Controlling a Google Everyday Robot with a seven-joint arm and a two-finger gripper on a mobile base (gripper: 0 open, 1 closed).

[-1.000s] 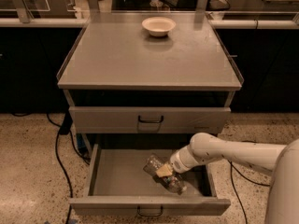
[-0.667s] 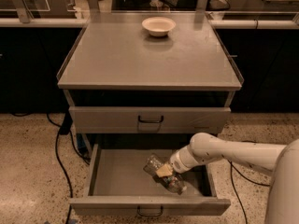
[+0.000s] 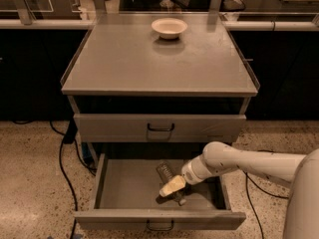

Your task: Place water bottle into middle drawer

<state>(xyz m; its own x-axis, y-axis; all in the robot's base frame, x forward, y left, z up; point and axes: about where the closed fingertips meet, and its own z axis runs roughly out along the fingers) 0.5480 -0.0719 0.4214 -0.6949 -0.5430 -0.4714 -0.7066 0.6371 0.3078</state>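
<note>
The middle drawer [image 3: 124, 185] is pulled out at the bottom of the grey cabinet. The water bottle [image 3: 165, 172], clear and crinkled, lies on its side on the drawer floor right of centre. My gripper [image 3: 172, 187] reaches in from the right on a white arm and sits low inside the drawer, right against the bottle's near end. The gripper partly hides the bottle's lower part.
The grey drawer front [image 3: 159, 127] above is closed. A cream bowl [image 3: 169, 27] stands at the back of the cabinet top [image 3: 159, 63]. Dark cables [image 3: 64, 156] trail on the speckled floor to the left. Glass-fronted counters stand behind.
My gripper has opened inside the drawer. The bottle stays in about the same place.
</note>
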